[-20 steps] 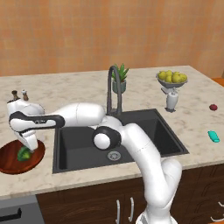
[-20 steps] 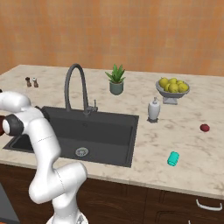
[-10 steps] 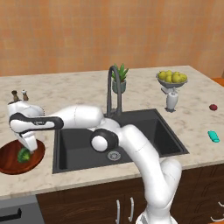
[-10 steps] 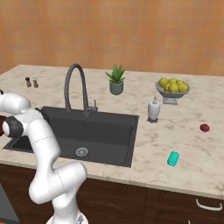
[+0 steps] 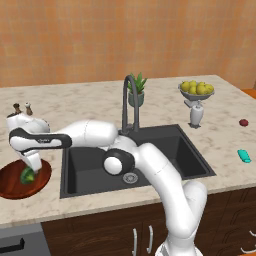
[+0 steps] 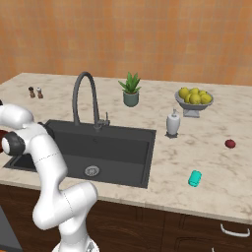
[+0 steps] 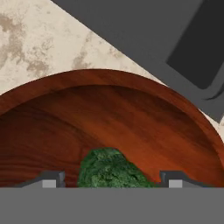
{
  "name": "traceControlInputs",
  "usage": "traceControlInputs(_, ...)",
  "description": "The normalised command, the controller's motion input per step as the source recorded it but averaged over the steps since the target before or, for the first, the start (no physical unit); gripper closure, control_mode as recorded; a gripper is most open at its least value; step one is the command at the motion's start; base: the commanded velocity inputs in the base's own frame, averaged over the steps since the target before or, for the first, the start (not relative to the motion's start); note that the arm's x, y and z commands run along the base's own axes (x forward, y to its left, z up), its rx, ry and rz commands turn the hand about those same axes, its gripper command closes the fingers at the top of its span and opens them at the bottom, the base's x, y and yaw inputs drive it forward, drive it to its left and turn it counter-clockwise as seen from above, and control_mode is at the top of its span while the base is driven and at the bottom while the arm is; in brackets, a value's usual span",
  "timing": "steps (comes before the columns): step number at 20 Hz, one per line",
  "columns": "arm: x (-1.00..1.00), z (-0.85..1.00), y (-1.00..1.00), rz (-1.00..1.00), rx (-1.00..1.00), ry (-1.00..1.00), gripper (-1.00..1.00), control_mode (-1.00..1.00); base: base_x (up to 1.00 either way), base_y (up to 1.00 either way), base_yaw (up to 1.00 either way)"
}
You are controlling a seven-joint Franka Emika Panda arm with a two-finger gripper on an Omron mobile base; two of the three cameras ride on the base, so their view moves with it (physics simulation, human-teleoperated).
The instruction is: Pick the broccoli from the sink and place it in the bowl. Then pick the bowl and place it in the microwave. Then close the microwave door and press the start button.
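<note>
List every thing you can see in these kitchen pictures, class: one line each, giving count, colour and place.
broccoli: one, dark green, over the bowl between the fingertips
bowl: one, reddish-brown wood, counter left of the sink
sink: one, dark grey, set in the counter
tap: one, grey, behind the sink
potted plant: one, green
fruit bowl: one, silver, yellow-green fruit
soap dispenser: one, white
teal object: one, front right counter
red object: one, far right
shakers: two, one dark and one light, back left
end effector: one, white, above the bowl

potted plant [image 6: 130, 90] behind tap, fruit bowl [image 6: 194, 100], soap dispenser [image 6: 172, 123], teal obj [image 6: 195, 178], shakers [image 6: 35, 92]
</note>
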Motion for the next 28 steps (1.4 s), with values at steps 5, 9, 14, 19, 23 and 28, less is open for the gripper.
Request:
traceControlInputs(5,0.0,0.59,0.0,0.01,0.0,0.0,-1.0,-1.0,0.0,0.0,0.0)
traceControlInputs(9,-0.14,0.34,-0.16,0.07,0.01,0.0,-1.0,-1.0,0.0,0.0,0.0)
traceControlInputs(14,-0.6,0.13,-0.17,0.18,0.04,0.0,-1.0,-1.0,0.0,0.0,0.0)
traceControlInputs(19,-0.93,0.03,-0.22,0.09,0.17,-0.11,-1.0,-1.0,0.0,0.0,0.0)
traceControlInputs(23,-1.0,-0.05,-0.49,0.0,0.34,-0.25,-1.0,-1.0,0.0,0.0,0.0)
traceControlInputs(28,-0.95,-0.43,-0.64,0.0,0.43,-0.27,-1.0,-1.0,0.0,0.0,0.0)
